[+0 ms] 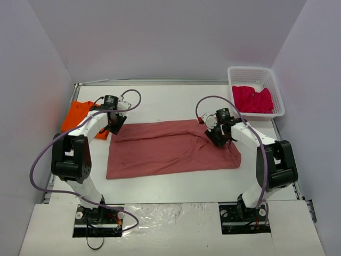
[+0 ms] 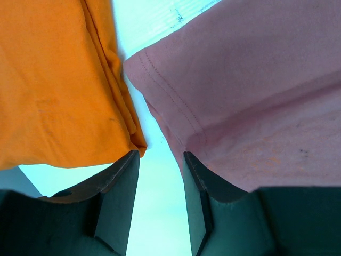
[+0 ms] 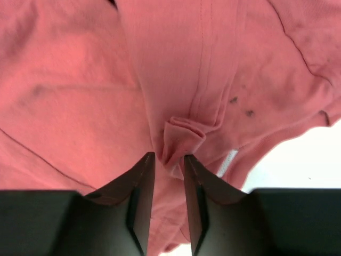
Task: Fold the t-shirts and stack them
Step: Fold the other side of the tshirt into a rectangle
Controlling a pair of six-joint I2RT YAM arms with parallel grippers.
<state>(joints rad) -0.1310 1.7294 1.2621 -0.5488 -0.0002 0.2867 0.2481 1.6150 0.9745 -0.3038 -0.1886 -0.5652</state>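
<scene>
The red shirt (image 1: pixel 170 149) lies spread and nearly flat in the middle of the tabletop (image 1: pixel 176 186). The orange shirt (image 1: pixel 79 113) lies at the far left just beside it, and the pink shirt (image 1: pixel 253 99) sits crumpled in the basket (image 1: pixel 254 72) at the far right corner. All three are thin, soft cloth, light and limp, so a shirt will likely sag and wrinkle when it is lifted. The best hold seems to be at a corner or along a stitched edge, where the cloth is doubled. The left arm reaches forward with the wrist bent down over the far left corner of the red shirt. The left pincer (image 2: pixel 160 156) is released, with bare tabletop between its jaws, one finger at the red shirt's hem (image 2: pixel 166 92) and the other by the orange cloth. The right arm bends inward and points down on the right part of the red shirt. The right pincer (image 3: pixel 168 156) has its jaws a little apart around a small pucker (image 3: pixel 184 140) of cloth, and one cannot tell whether it grips it.
</scene>
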